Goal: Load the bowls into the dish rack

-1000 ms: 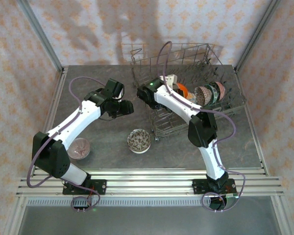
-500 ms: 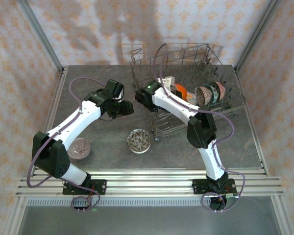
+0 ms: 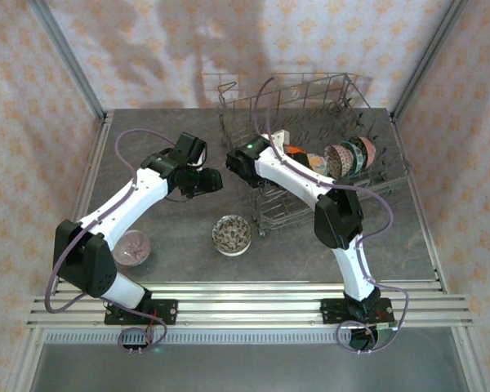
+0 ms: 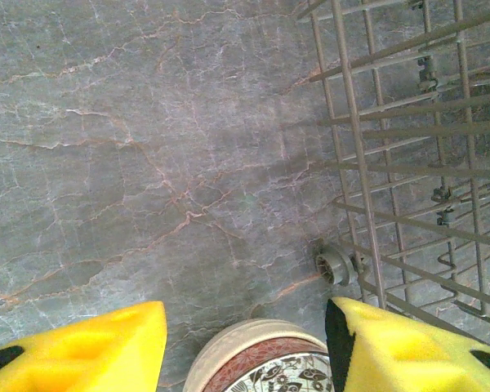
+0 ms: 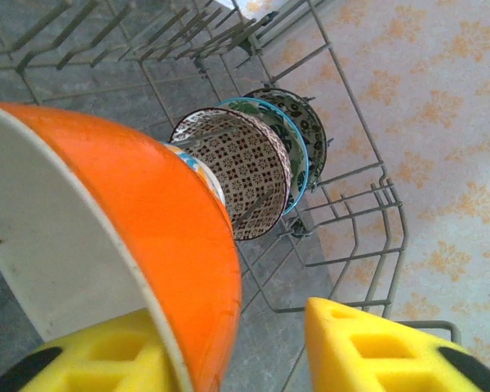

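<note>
The dish rack (image 3: 310, 88) stands at the back right. Three patterned bowls (image 3: 349, 155) stand on edge in it, seen close in the right wrist view as a brown checked bowl (image 5: 245, 171) and a teal-rimmed bowl (image 5: 300, 147). An orange bowl (image 5: 167, 229) with a white inside stands beside them. My right gripper (image 5: 237, 351) is open around its wall: one finger (image 5: 106, 351) lies inside the bowl, the other (image 5: 376, 351) is clear of the orange outside. My left gripper (image 4: 245, 327) hangs open above a patterned bowl (image 4: 261, 367), also (image 3: 231, 234), on the table.
A pink-brown bowl (image 3: 131, 247) sits on the table at the near left by the left arm's base. The rack's corner wheel (image 4: 335, 265) and wire side (image 4: 376, 163) are just right of my left gripper. Bare grey stone lies to the left.
My right gripper's jaws have parted from the orange bowl's wall, and the bowl stays in the rack. The left arm and its gripper have not moved.
</note>
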Robot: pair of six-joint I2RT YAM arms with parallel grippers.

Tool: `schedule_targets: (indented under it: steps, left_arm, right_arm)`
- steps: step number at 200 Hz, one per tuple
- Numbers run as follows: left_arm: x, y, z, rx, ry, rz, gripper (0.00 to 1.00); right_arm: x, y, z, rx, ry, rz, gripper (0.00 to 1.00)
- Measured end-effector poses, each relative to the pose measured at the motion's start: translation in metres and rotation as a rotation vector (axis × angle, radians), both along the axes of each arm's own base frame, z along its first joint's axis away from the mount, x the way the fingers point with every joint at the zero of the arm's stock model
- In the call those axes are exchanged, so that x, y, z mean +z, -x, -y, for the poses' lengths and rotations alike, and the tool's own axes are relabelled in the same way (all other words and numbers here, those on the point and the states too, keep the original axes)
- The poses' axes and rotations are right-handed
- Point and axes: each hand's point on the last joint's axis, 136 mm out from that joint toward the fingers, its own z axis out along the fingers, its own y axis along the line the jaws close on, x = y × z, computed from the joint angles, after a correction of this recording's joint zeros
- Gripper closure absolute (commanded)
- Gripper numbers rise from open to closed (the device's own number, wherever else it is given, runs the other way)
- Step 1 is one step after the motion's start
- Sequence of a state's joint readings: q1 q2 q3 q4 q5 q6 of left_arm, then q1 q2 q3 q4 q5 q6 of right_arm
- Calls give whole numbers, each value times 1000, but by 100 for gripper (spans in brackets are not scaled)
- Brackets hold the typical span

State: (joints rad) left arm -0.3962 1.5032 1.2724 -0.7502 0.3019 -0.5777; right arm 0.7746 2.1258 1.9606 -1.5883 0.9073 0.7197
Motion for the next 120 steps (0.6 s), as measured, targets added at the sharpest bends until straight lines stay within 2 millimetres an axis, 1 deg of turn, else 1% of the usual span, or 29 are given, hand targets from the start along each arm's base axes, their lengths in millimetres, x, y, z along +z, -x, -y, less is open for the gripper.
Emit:
schedule_targets:
  steps: [4,47,80,96,120]
  left_arm:
    - [0,0,0,0,0,0,45]
    - [0,0,-1,3,-4,2,45]
    - [0,-1,-3,12,-15,5,45]
    - [-1,-2,-4,18,-16,4,45]
    - [-8,3,-6,30,-23,-16,45]
  right_arm:
    - [-1,1,0,4,1,-9,52]
    - [-10,5,-2,37,-30,-72,41]
    - [-20,4,-8,66,-73,-128,39]
    - [-26,1,-12,79,-101,-148,36]
    - [-34,0,-14,95,-140,-180,34]
